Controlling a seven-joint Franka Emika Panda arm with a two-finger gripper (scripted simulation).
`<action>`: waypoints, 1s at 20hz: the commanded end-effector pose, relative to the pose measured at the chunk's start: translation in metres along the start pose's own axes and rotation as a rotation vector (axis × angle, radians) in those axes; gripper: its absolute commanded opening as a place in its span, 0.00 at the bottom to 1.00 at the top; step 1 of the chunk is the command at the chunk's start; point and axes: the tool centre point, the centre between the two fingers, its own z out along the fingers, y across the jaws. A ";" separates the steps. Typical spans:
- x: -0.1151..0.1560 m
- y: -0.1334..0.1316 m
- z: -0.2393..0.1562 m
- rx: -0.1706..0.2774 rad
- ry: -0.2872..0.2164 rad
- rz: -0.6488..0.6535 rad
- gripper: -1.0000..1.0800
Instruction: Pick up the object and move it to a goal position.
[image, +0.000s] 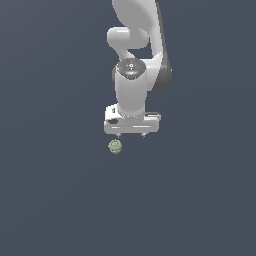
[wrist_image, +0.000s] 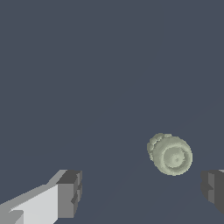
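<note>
The object (image: 115, 146) is a small pale olive-green knobbly lump lying on the dark grey floor. In the exterior view it sits just below the white gripper (image: 130, 135), under the side of the hand toward that view's left. In the wrist view the object (wrist_image: 170, 154) appears as a round ridged lump ahead of the gripper (wrist_image: 142, 192), nearer one dark fingertip (wrist_image: 213, 189) than the other fingertip (wrist_image: 70, 193). The jaws stand wide apart with nothing between them. The gripper is open and does not touch the object.
The white arm (image: 135, 45) rises from the hand toward the top of the exterior view. All around is a plain dark grey floor (image: 60, 190).
</note>
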 end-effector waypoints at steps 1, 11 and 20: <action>0.000 0.000 0.000 0.000 0.000 0.000 0.96; 0.003 0.017 -0.020 -0.017 0.012 -0.009 0.96; 0.002 0.020 -0.011 -0.014 0.012 0.040 0.96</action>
